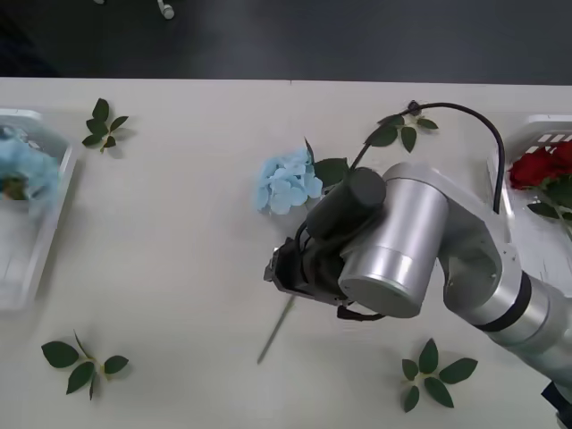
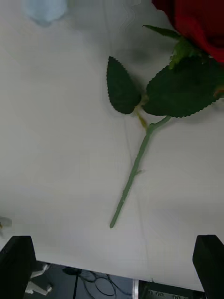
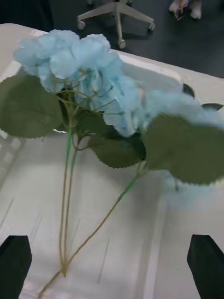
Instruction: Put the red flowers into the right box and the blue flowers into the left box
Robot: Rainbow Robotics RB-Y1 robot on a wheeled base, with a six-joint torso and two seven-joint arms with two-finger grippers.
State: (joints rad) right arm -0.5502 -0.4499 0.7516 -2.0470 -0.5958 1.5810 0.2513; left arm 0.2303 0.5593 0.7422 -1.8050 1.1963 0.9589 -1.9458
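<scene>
The right gripper point(image 1: 284, 273) is hovering open above a red rose point(image 2: 196, 23) lying mid-table. The left gripper point(image 3: 112, 261) is hanging open over blue flowers point(image 3: 88, 60) in the left box point(image 1: 40, 241).

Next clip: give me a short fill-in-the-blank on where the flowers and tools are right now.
1. The right tool hovers over a rose lying on the ____.
2. The right box already holds flowers coloured ____.
3. One blue flower lies on the table; others lie in the ____ box.
4. Both tools' fingers are ____.

Missing words: table; red; left; open
</scene>
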